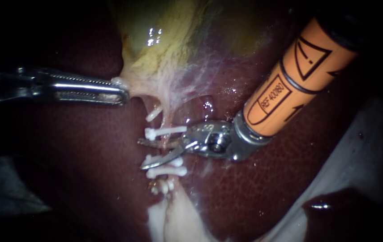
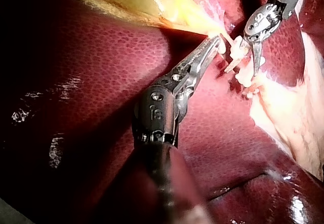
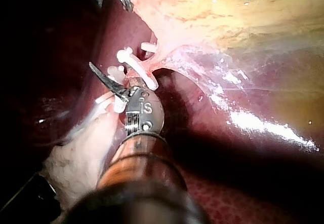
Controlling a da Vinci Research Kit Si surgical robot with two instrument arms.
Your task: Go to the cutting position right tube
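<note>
In the endoscope view my left instrument (image 1: 122,92) comes in from the left, its jaws shut on the pale lower edge of the yellowish gallbladder (image 1: 164,49) and holding it taut. My right instrument (image 1: 143,154), with an orange shaft, comes in from the upper right. Its two thin blades stand open around a pale tube (image 1: 169,120) below the gallbladder. White clips sit on the tube above the blades (image 1: 166,131) and below them (image 1: 168,171). The right wrist view shows one curved blade (image 3: 109,82) beside the clips (image 3: 132,64). The left wrist view shows both instruments (image 2: 212,44) (image 2: 255,57).
Dark red liver (image 1: 88,179) lies all around the tube. Pale fatty tissue (image 1: 173,219) spreads below the lower clips. The same pale tissue lies at the right edge, with a dark red liver lobe beside it.
</note>
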